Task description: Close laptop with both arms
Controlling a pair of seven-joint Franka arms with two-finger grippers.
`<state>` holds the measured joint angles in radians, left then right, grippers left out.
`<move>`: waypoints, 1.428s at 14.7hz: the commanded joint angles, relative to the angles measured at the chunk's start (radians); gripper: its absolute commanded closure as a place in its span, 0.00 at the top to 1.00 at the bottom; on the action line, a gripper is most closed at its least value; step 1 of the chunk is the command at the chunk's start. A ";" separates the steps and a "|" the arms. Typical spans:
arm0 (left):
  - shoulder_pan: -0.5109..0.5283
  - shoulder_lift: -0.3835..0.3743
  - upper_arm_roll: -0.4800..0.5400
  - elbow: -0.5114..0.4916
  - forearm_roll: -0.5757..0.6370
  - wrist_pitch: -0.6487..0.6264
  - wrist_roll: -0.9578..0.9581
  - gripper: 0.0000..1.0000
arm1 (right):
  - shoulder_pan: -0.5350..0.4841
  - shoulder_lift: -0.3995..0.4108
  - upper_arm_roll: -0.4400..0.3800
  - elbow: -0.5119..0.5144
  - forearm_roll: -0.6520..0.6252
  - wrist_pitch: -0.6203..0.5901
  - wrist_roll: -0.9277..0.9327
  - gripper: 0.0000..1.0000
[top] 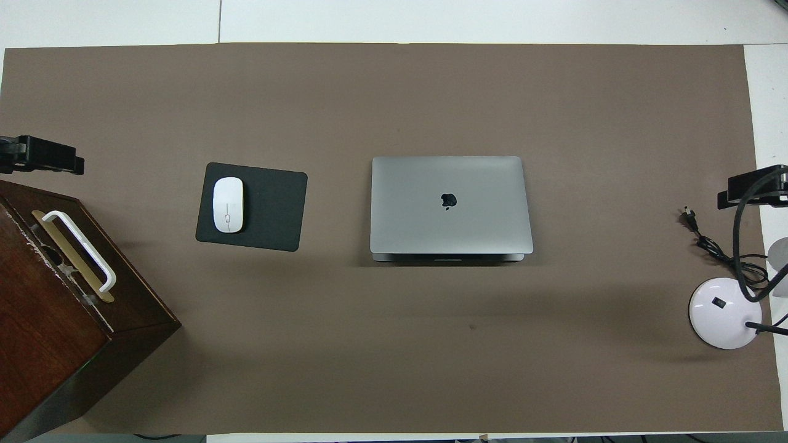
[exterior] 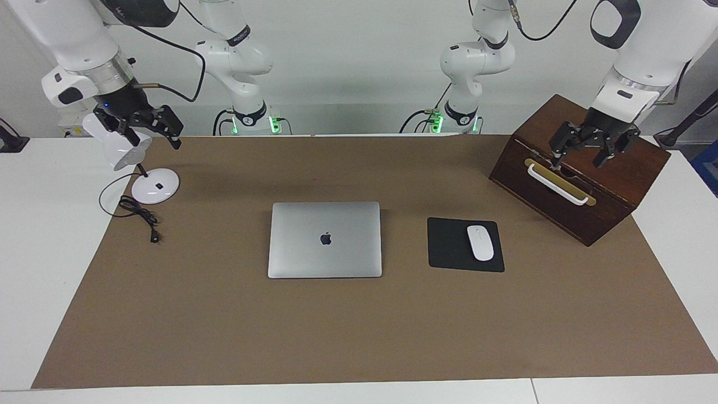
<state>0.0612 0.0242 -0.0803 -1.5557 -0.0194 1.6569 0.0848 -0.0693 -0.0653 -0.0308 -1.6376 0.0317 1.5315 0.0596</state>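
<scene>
Laptop (exterior: pixel 325 239) lies flat, lid down; left gripper (exterior: pixel 585 148) over the wooden box (exterior: pixel 628 168) and right gripper (exterior: pixel 140 128) by the lamp (exterior: pixel 120 147) hang with jaws apart, so both should pull away gently.

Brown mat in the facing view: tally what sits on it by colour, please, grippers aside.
Silver-grey: 1, the laptop, lid down.
Black: 1, the mouse pad.
White: 2, the mouse on that pad and the desk lamp.
Dark brown: 1, the wooden box.
Total: 5.
</scene>
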 commanded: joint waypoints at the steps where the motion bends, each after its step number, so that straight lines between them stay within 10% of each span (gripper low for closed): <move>1: -0.001 -0.015 0.005 -0.021 0.026 -0.008 -0.007 1.00 | -0.026 -0.018 0.005 -0.025 0.002 0.033 -0.030 1.00; 21: -0.001 -0.018 0.010 -0.020 0.022 -0.037 -0.005 1.00 | -0.033 -0.018 0.008 -0.031 -0.029 0.044 -0.050 1.00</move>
<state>0.0611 0.0242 -0.0729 -1.5602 -0.0181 1.6325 0.0847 -0.0896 -0.0653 -0.0340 -1.6439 0.0115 1.5519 0.0334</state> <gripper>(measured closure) 0.000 0.000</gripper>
